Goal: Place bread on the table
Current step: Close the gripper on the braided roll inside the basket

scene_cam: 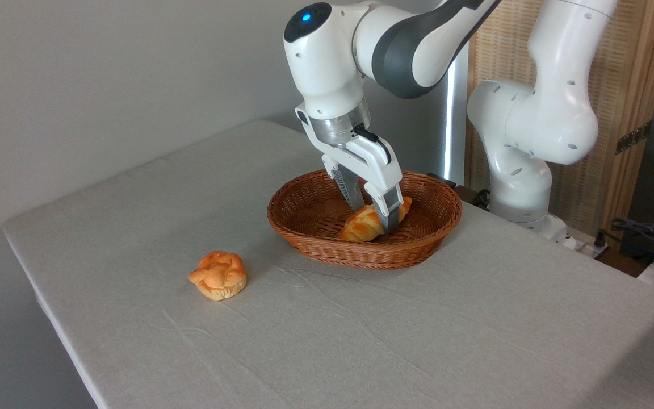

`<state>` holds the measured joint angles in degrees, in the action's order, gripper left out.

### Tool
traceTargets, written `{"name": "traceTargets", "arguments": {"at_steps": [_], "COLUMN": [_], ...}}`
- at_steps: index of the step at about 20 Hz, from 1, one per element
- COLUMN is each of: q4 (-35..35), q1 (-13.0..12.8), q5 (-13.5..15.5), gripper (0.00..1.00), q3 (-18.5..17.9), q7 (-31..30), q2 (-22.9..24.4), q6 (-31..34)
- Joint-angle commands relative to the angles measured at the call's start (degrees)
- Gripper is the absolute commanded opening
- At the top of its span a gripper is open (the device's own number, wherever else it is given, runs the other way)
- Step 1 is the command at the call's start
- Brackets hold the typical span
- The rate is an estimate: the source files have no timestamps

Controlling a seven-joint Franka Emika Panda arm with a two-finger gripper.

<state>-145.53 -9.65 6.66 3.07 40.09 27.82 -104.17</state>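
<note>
Straddling the bread (364,223) in the basket (327,250), tool (373,218) fingers narrow on either side across its left-near to right-far axis, grip unconfirmed.

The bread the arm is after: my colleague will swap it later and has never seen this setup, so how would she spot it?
Start at the grey-beige table and find the brown oval wicker basket below the gripper. The bread lies inside it, between the fingers. It is a long braided golden loaf, unlike the small round knotted bun out on the cloth.
</note>
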Motion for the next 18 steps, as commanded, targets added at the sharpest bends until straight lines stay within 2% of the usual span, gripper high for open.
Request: {"name": "traceTargets", "arguments": {"at_steps": [1,2,4,5,9,11,18], "q4": [-1.69,-1.95,-2.04,-2.13,-2.13,-2.13,-2.04], "q1": [-0.63,-0.63,-0.63,-1.16,-1.25,-1.16,-0.9], "q5": [0.81,0.81,0.03,-0.94,-1.48,-1.48,-1.48], "gripper": [1.0,0.98,0.82,0.78,0.39,0.26,0.24], "q3": [-0.26,-0.26,-0.26,-0.17,-0.17,-0.17,-0.17], "q7": [0.08,0.17,0.78,1.39,2.36,2.36,2.36], "q2": [0.22,0.22,0.22,0.05,-0.4,-0.4,-0.4], "q6": [-2.35,-2.52,-2.44,-2.44,-2.44,-2.44,-2.44]}}
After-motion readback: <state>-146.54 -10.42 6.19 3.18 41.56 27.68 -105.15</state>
